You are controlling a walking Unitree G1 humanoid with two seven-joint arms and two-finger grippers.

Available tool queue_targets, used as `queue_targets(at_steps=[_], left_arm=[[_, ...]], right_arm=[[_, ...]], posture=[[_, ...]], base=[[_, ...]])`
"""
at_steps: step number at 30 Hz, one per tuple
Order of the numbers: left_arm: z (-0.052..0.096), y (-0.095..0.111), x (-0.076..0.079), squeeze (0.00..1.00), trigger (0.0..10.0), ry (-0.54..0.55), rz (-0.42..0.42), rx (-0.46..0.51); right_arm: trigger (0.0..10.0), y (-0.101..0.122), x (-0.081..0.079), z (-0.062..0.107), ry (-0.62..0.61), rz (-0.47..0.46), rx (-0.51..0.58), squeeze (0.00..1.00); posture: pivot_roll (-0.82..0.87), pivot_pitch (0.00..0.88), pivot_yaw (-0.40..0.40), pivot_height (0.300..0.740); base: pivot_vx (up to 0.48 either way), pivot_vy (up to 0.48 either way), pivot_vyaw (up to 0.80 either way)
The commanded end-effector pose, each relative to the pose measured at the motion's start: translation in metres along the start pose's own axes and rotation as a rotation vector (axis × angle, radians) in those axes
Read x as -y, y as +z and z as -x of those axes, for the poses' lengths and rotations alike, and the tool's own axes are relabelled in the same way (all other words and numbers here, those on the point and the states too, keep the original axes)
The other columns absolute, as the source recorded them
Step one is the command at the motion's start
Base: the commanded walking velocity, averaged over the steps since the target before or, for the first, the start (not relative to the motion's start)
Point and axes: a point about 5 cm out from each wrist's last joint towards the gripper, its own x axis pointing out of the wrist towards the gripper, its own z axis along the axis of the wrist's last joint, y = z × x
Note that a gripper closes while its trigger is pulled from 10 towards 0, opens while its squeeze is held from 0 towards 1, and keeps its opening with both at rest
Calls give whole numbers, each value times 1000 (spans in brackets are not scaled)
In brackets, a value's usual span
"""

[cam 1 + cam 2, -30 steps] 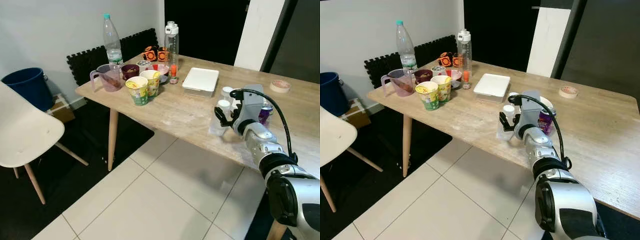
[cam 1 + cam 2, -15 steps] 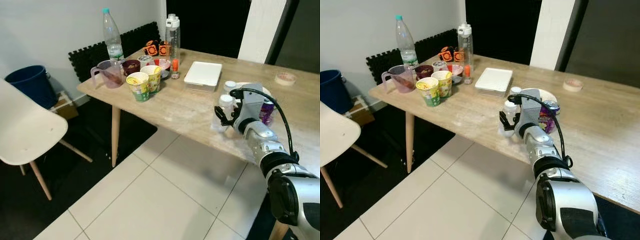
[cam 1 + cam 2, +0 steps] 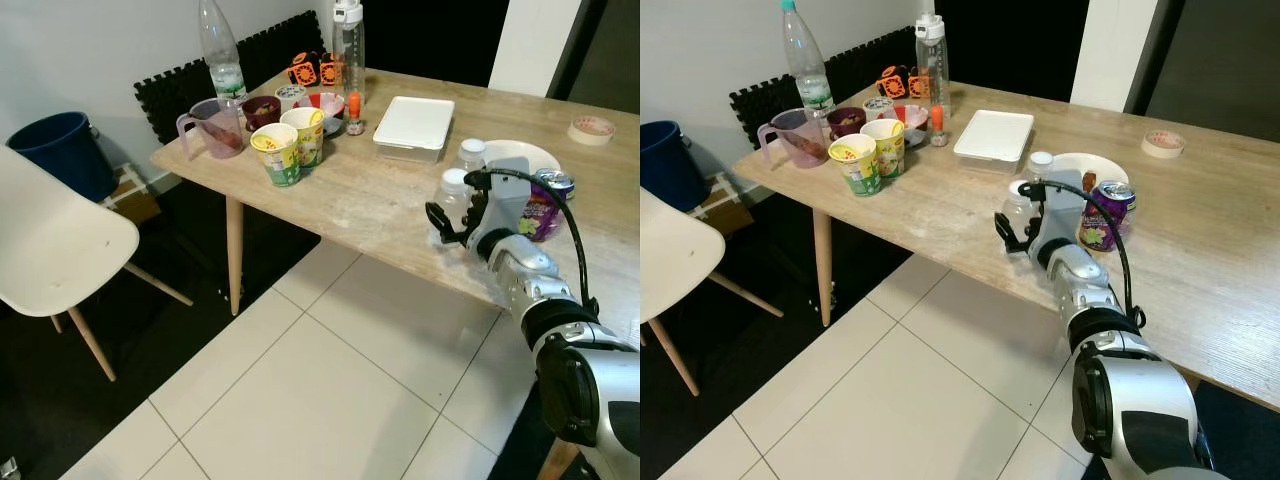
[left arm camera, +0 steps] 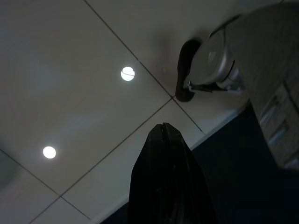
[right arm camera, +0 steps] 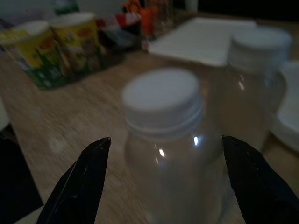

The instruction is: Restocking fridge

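Clear plastic bottle (image 5: 163,144), cylindrical with a ribbed white cap, stands right of centre on the pale wood-grain desk (image 3: 370,215). The right claw (image 5: 163,182) is spread wide, fingers (image 5: 79,182) flanking it without contact. The left claw (image 4: 164,135) is closed over glossy floor tiles (image 4: 70,70).

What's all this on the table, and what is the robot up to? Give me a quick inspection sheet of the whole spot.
Surface: light wooden table, worn pale patch near its front edge.
Job's things: two clear white-capped plastic bottles, nearer one and farther one; purple drink can.
Clutter: white lidded container, two yellow cups, pink jug, tall water bottle, tape roll, white plate.
Grippers: right gripper open, fingers either side of the nearer bottle; left gripper shut, idle above the floor.
Cables: black cable looping over the right wrist.
Surroundings: white chair, blue bucket, tiled floor.
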Motion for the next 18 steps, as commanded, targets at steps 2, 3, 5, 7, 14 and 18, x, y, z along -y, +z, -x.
queue_targets(at_steps=[2, 3, 5, 7, 14, 18], left_arm=[[2, 3, -8, 0, 10000, 8, -25, -3], [0, 6, -6, 0, 10000, 4, -27, 6], [-2, 9, -5, 0, 10000, 1, -28, 13], [-4, 14, -4, 0, 10000, -3, -29, 23], [-4, 12, -3, 0, 10000, -1, -26, 20], [-3, 10, -2, 0, 10000, 1, -22, 15]], right_arm=[[10000, 14, -5, -5, 28, 26, 52, 0], [10000, 17, -5, -6, 29, 36, 60, 0], [10000, 20, -5, -7, 29, 41, 67, 0], [10000, 25, -6, -8, 32, 42, 81, 0], [10000, 27, -7, -10, 32, 69, 65, 0], [0, 26, -6, -10, 14, 86, 45, 0]], posture=[[101, 132, 89, 740], [103, 130, 86, 740], [103, 130, 86, 740], [103, 125, 83, 740], [101, 118, 73, 740], [106, 111, 70, 740]], base=[[0, 0, 0], [0, 0, 0], [0, 0, 0], [0, 0, 0], [0, 0, 0], [0, 0, 0]])
